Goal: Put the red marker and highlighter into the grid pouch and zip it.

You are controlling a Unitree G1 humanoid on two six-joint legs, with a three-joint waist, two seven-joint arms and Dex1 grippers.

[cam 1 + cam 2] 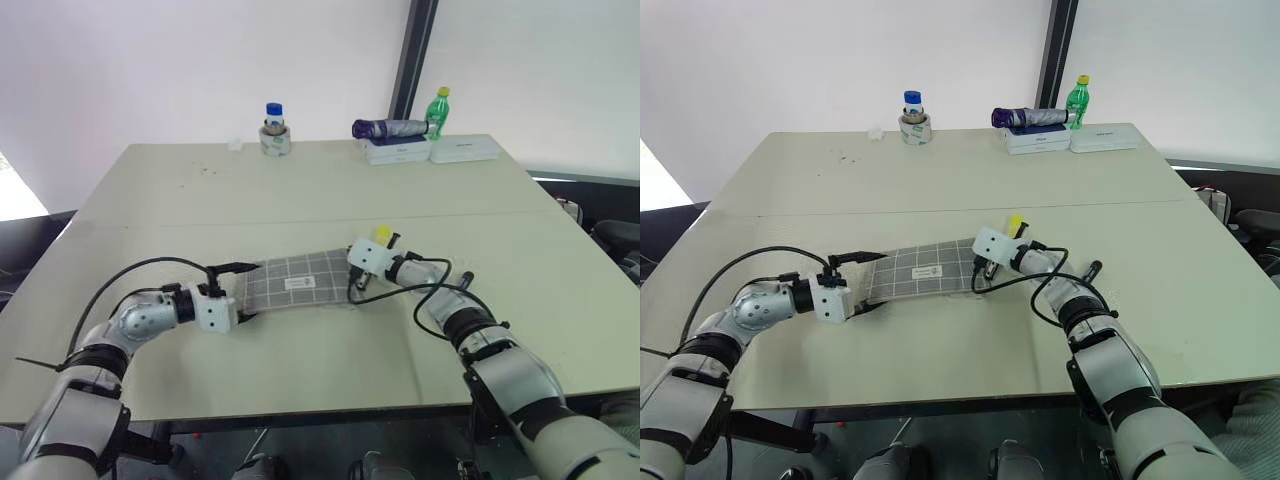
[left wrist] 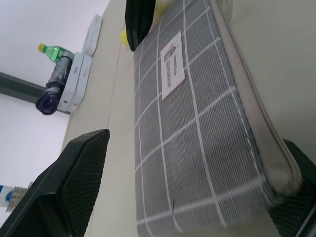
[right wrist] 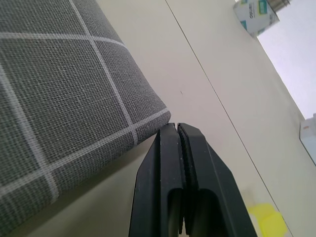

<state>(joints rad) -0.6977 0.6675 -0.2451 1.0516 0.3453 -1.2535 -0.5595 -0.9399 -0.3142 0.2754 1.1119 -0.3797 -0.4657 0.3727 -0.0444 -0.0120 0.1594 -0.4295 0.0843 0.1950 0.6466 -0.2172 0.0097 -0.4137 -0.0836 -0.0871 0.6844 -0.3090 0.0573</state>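
Grid pouch [image 1: 300,284] is lying flat on the worktop [image 1: 300,190], label side up, between the two arms. Left gripper [image 1: 232,292] is sitting at the pouch's left end with fingers spread wide, one finger [image 2: 69,187] on each side of that end; in the left wrist view the pouch is lying between them, not squeezed. Right gripper [image 3: 177,129] is pressed together with nothing pinched, its tip sitting just off the pouch's right corner, close to the fabric edge. Highlighter [image 1: 382,232] is showing as a yellow bit just behind the right wrist, on the worktop beside the pouch's right end. A dark pen-like thing [image 1: 1093,268] is lying to the right of the right arm; can't tell if it's the red marker. Bottles and white boxes [image 1: 430,150] are standing at the far edge.
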